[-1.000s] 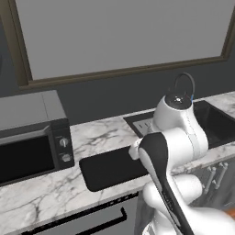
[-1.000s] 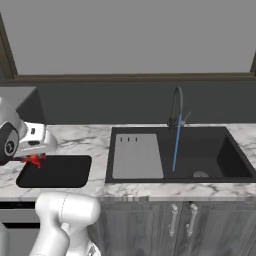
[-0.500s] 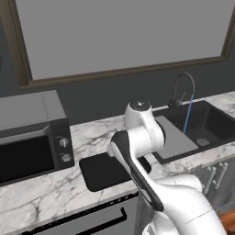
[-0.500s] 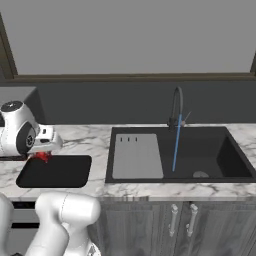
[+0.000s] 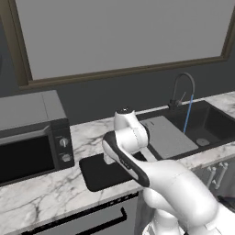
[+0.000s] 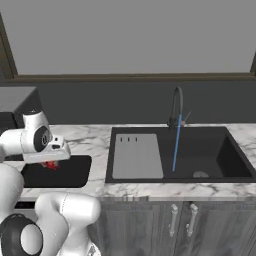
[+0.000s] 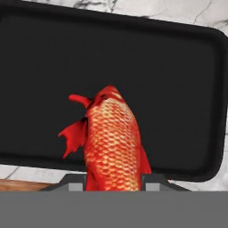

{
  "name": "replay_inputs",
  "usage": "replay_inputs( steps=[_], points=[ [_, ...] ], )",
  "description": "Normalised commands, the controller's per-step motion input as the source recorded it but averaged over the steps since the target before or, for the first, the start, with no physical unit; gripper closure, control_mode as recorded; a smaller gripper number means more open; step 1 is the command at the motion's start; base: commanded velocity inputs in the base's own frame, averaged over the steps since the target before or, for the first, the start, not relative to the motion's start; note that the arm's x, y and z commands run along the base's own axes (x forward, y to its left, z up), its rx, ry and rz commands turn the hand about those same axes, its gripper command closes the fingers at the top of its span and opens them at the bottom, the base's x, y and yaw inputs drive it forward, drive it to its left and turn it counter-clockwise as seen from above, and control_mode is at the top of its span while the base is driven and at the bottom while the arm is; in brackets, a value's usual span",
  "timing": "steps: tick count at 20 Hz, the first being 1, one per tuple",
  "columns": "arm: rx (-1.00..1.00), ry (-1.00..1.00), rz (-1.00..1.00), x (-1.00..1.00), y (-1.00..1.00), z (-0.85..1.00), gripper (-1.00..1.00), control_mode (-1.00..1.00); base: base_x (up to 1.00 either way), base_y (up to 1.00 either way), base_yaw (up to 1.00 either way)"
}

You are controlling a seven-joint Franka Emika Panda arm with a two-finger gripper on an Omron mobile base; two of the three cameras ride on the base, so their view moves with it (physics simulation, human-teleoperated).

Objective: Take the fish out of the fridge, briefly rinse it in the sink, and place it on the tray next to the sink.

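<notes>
Hovering at the left end of the marble counter (image 5: pixel 41 202), over the tray (image 5: pixel 98 172), the arm looks to be on the last leg of the job. The gripper (image 6: pixel 50 162) is clamped on the fish (image 7: pixel 111 142), its fingers closed on the body, with the black tray spread directly below it in the hand view. The fish is not down yet. The release onto the tray is what remains, by my reading. Further right, past the pale grey slotted panel (image 6: pixel 137 155), the sink (image 6: pixel 200 152) has a thin blue stream (image 6: pixel 176 142) running from the tap (image 6: pixel 176 107), so the water is on. The fish itself is bright red-orange with paler scaled flanks and small red fins, slim and glossy.
</notes>
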Motion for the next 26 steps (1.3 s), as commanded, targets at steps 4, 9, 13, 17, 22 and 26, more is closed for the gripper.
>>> replay_inputs(
  steps=[4,9,13,17,22,26],
  points=[
    [0.00,-0.12,0.00,0.25,0.00,-0.50,1.00,-1.00,0.00,0.00,0.00],
    [0.00,-0.01,0.00,0.24,0.00,-0.15,1.00,-1.00,0.00,0.00,0.00],
    [0.00,0.00,0.00,0.29,0.00,-0.19,1.00,-1.00,0.00,0.00,0.00],
    [0.00,-0.04,0.00,0.33,0.00,-0.21,1.00,-1.00,0.00,0.00,0.00],
    [0.00,-0.02,0.00,0.12,0.00,-0.09,-1.00,-1.00,0.00,0.00,0.00],
    [0.00,0.00,0.00,-0.02,0.00,0.07,-1.00,-1.00,0.00,0.00,0.00]
  ],
)
